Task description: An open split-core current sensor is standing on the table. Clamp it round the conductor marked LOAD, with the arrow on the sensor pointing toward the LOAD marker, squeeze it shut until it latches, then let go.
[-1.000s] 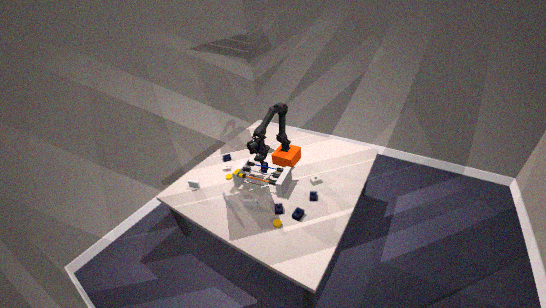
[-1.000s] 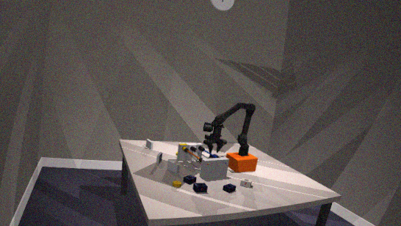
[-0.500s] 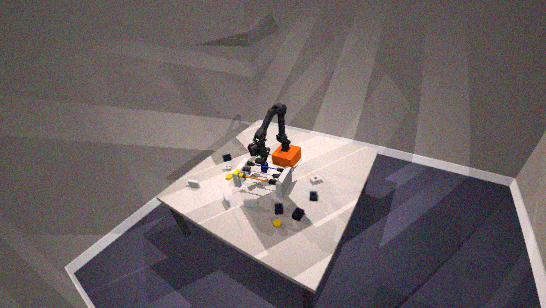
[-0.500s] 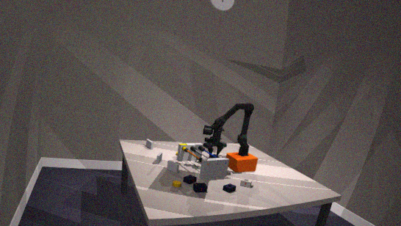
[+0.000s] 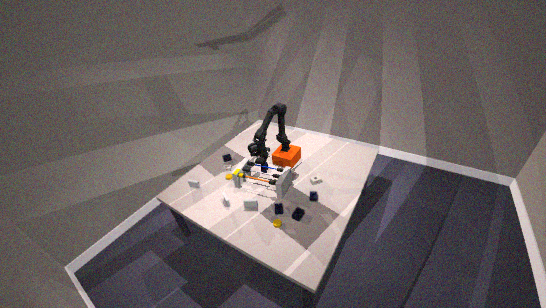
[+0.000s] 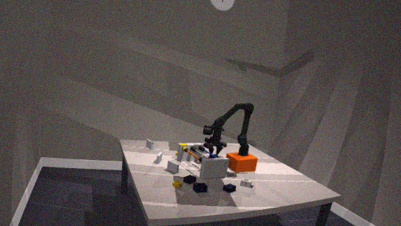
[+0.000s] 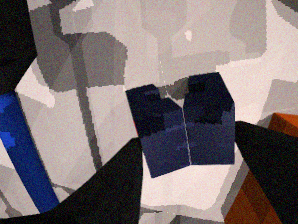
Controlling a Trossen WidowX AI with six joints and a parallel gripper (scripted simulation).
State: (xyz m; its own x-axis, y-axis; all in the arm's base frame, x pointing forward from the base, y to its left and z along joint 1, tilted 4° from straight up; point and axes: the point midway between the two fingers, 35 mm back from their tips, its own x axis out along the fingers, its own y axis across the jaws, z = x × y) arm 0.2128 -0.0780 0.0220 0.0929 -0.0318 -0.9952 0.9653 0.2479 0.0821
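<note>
The split-core current sensor (image 7: 182, 123) is a dark navy block in two halves with a gap at its top, seen in the middle of the wrist view. My gripper (image 7: 186, 136) (image 5: 261, 163) (image 6: 217, 147) has its black fingers pressed against the sensor's left and right sides, low over the table beside the conductor fixture. A blue conductor (image 7: 23, 156) (image 5: 265, 167) runs just left of the sensor. An orange conductor (image 5: 257, 177) (image 6: 193, 154) lies further along the fixture. I cannot read any LOAD marker or the sensor's arrow.
The arm's orange base (image 5: 286, 156) (image 6: 241, 162) (image 7: 266, 223) stands close on the right. The fixture's white end plate (image 5: 284, 182) (image 6: 214, 168) holds the conductors. Small navy blocks (image 5: 298, 213), white blocks (image 5: 250, 205) and a yellow disc (image 5: 277, 223) lie scattered on the table.
</note>
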